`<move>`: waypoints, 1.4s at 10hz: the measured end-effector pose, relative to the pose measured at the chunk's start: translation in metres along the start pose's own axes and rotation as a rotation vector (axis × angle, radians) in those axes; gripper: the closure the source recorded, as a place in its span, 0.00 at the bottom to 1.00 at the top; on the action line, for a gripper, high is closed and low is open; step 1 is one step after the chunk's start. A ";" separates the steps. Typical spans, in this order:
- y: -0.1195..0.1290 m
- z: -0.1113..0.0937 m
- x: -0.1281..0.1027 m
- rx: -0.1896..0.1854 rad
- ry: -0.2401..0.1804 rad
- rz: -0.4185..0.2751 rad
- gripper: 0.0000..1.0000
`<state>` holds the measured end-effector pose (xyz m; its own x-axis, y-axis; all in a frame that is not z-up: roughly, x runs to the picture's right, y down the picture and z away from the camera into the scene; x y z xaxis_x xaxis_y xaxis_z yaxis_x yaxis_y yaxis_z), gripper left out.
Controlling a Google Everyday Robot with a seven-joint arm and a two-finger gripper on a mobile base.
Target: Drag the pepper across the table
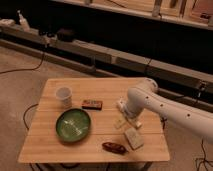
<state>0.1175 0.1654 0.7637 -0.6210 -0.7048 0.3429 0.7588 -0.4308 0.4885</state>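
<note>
The pepper is a small dark reddish-brown pod lying near the front edge of the light wooden table. My gripper hangs from the white arm that reaches in from the right. It sits just right of and slightly behind the pepper, well above the table top. The pepper lies free on the wood beside the gripper.
A green plate lies at the front left. A white cup stands behind it. A flat dark box with orange markings lies mid-table. Dark shelving with cables runs behind the table, on a carpeted floor.
</note>
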 end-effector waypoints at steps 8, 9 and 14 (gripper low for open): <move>-0.051 0.024 0.002 0.046 -0.108 -0.276 0.20; -0.060 0.028 0.000 0.052 -0.137 -0.307 0.20; -0.074 0.037 -0.009 0.051 -0.197 -0.353 0.20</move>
<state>0.0593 0.2242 0.7543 -0.8711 -0.3953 0.2915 0.4846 -0.5952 0.6410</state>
